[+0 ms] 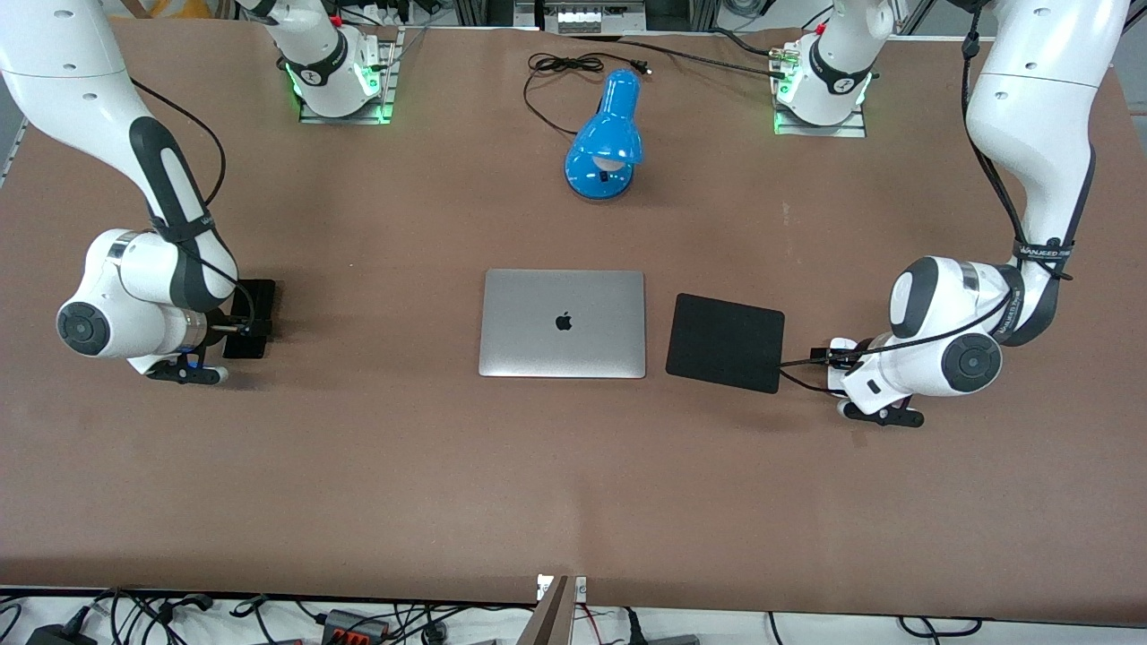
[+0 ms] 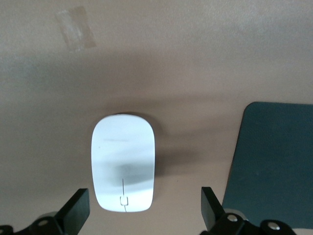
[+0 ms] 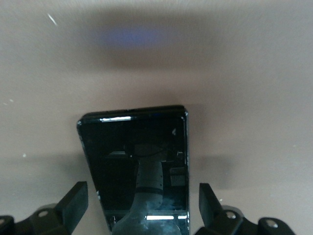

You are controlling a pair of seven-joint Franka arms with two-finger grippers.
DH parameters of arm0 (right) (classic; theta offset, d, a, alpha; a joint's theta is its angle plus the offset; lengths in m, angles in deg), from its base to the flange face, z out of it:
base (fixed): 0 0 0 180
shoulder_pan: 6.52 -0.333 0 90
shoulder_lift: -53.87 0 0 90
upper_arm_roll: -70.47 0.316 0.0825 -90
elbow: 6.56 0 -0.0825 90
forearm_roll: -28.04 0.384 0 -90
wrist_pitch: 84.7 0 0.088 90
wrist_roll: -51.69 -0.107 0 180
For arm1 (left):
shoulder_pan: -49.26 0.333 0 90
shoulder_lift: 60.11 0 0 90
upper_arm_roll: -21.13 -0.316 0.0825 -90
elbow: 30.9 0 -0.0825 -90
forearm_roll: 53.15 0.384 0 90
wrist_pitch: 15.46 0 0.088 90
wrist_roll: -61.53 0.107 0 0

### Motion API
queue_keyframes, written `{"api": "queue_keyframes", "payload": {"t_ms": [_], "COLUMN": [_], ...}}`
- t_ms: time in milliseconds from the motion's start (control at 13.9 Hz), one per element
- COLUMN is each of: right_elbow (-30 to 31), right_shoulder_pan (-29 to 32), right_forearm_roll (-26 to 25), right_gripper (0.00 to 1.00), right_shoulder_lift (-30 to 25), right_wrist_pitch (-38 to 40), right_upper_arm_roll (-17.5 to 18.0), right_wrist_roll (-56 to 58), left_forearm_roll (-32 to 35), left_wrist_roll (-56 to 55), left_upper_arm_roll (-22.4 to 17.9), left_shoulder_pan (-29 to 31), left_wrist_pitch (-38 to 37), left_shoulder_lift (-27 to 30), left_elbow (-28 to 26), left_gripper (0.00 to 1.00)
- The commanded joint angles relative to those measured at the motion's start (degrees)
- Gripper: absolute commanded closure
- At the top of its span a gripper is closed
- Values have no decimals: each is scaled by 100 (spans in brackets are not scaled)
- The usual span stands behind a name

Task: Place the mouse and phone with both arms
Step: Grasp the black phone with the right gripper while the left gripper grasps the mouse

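My right end effector hangs open over the phone, fingers wide on both sides and not touching it. The phone lies flat on the brown surface, at nine o'clock from the laptop. My left end effector is open over the white mouse, which sits at three o'clock from the black mat.

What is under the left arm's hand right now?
A white mouse lies on the brown table, between the open left hand's fingers, beside a black mat. The front view hides part of it.
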Motion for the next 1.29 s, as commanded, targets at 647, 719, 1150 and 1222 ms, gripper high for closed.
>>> {"api": "queue_keyframes", "payload": {"t_ms": [647,719,1150,1222], "right_elbow": [245,245,17,-62], "right_shoulder_pan": [74,65,47,47], "right_forearm_roll": [-56,-56,-21,-21], "right_gripper": [45,56,74,75], "right_shoulder_lift": [-52,-52,-385,-517], "right_wrist_pitch": [53,53,649,799], "right_upper_arm_roll": [42,50,339,401], "right_wrist_roll": [27,10,254,299], "left_forearm_roll": [533,533,533,533], "left_wrist_roll": [156,156,156,156], "left_upper_arm_roll": [20,20,20,20], "left_shoulder_pan": [149,149,211,211], "left_wrist_pitch": [738,790,1063,1054], "left_shoulder_lift": [-70,-78,-52,-52], "left_elbow": [-399,-408,-593,-593], "left_gripper": [0,0,17,27]}}
